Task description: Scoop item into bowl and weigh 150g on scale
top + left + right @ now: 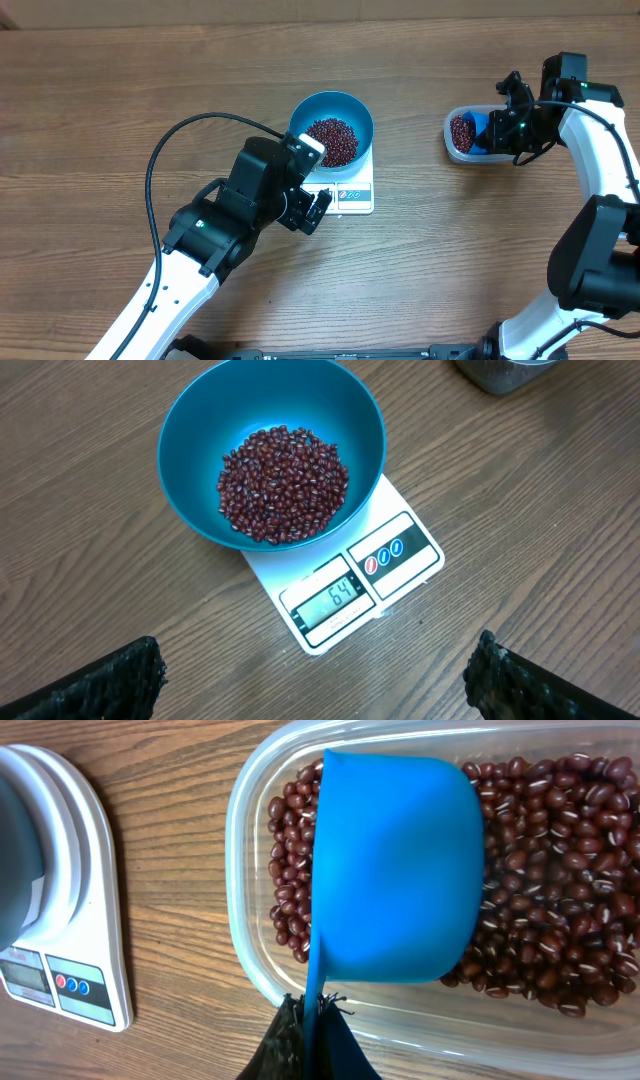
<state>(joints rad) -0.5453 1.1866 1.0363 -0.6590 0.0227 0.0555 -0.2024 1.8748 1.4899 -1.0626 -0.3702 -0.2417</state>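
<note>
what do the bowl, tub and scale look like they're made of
Bowl: probably plastic, smooth blue with a soft sheen; glazed ceramic or coated metal can't be ruled out.
Tub: clear, glossy plastic; the beans show through its wall.
Scale: smooth white moulded plastic by the look, with rounded corners and a faint shine.
</note>
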